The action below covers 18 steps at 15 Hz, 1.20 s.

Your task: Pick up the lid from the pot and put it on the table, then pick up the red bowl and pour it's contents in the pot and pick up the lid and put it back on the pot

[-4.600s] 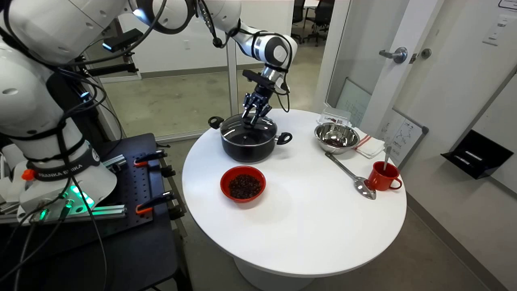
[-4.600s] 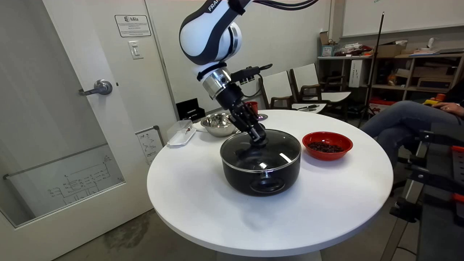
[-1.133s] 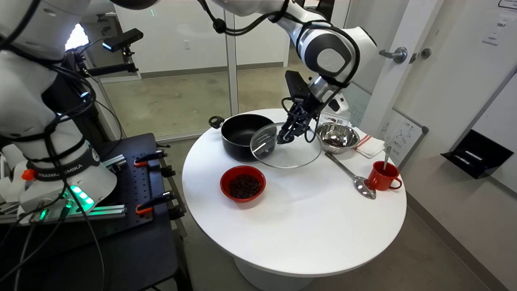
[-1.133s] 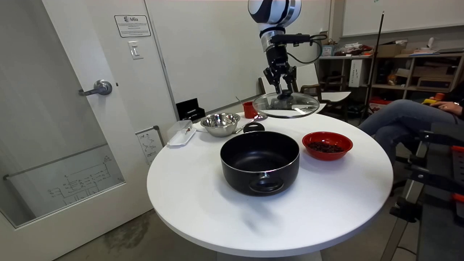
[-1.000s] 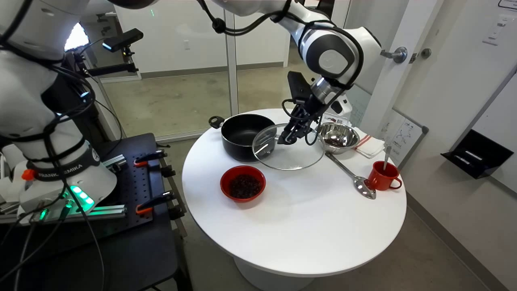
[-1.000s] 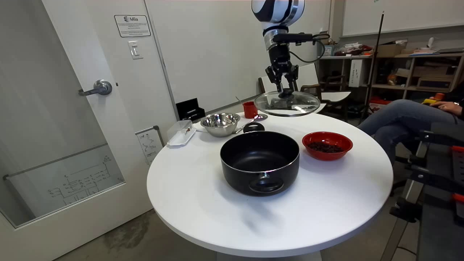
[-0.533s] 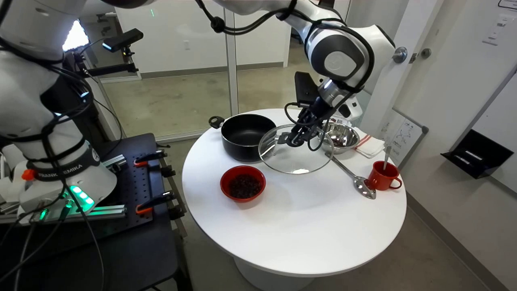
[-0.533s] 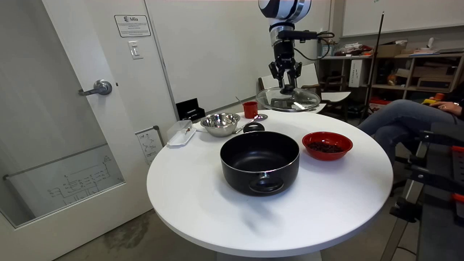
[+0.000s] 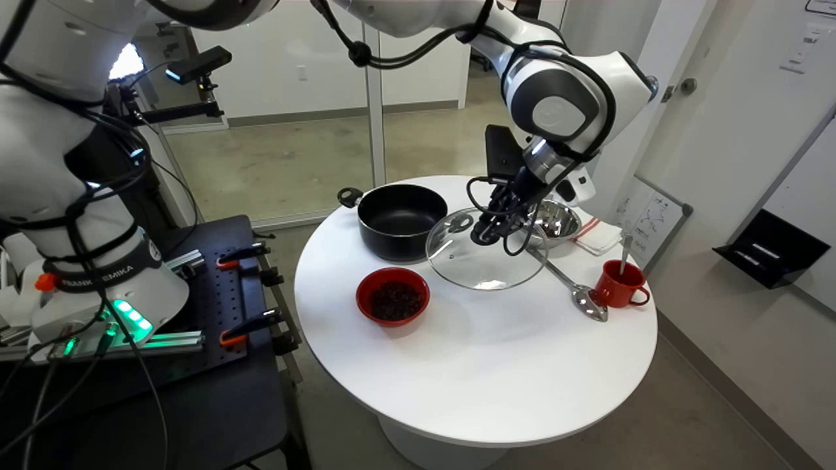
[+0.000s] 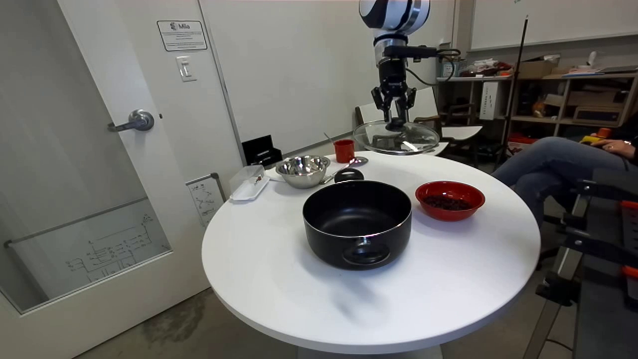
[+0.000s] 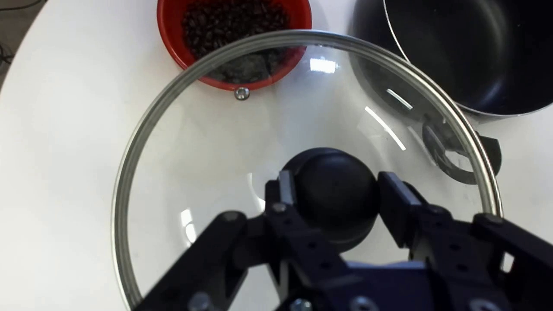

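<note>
My gripper [image 11: 337, 190] is shut on the black knob of the lid [image 11: 216, 164], one pad on each side of it. Clear glass with a metal rim, the lid [image 9: 470, 267] hangs above the table [image 9: 522, 372], beside the pot. In an exterior view the lid [image 10: 379, 142] is raised clear of the surface. The black pot [image 10: 329, 244] stands uncovered, its dark inside bare; one of its handles shows through the glass in the wrist view. Dark beans lie in the red bowl [image 9: 392, 322], which rests on the table near the pot. The lid's rim overlaps this red bowl [image 11: 170, 30] in the wrist view.
A steel bowl [image 10: 301, 174], partly behind my gripper in an exterior view, stands near a slotted spoon [image 9: 588, 303], a red mug [image 9: 614, 287] and a folded cloth [image 9: 599, 236]. A clear plastic container [image 10: 249, 185] sits close to the table's edge.
Several seconds ago the lid sat on the pot with my gripper at its knob. It has since been lifted off and carried sideways from the pot; lately it has shifted only slightly further.
</note>
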### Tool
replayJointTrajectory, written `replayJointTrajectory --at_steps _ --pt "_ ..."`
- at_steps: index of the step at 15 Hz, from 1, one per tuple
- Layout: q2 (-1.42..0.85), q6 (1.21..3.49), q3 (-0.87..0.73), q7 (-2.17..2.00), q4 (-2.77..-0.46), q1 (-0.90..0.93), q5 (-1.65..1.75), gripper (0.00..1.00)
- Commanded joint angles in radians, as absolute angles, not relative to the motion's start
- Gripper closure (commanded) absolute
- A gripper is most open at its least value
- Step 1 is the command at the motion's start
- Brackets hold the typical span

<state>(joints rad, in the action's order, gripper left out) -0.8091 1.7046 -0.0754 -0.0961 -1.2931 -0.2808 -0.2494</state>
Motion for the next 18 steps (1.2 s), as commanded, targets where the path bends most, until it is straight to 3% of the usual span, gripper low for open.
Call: replayJointTrajectory --at_steps 1,18 --pt "-0.862 1.69 -0.072 -0.114 -1.216 -0.293 -0.286 0.75" --pt "-1.009 1.672 -0.066 -0.129 -1.093 -0.295 -0.278 0.75"
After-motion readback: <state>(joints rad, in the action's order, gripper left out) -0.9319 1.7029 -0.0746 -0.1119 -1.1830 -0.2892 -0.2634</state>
